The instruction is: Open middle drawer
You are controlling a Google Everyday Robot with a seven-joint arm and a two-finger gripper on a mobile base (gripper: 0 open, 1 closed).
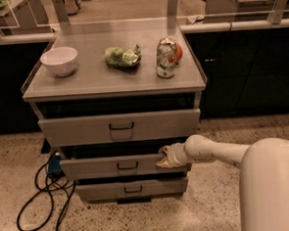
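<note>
The middle drawer (pixel 96 167) is the second of three grey-beige fronts in the metal cabinet, with a small black loop handle (pixel 128 165). It stands slightly forward of the bottom drawer, with a dark gap above it. My gripper (pixel 162 156) reaches in from the right on a white arm. It sits against the right part of the middle drawer's front, right of the handle. One fingertip (pixel 163 149) is at the drawer's top edge and the other lies lower on the front face. The gripper is nearly closed.
The top drawer (pixel 86 129) and bottom drawer (pixel 105 191) sit above and below. On the cabinet top (pixel 88 79) stand a white bowl (pixel 59 61), a green bag (pixel 122 56) and a can (pixel 166 57). Black cables (pixel 41 192) lie on the floor at left. My white body (pixel 274 188) fills the lower right.
</note>
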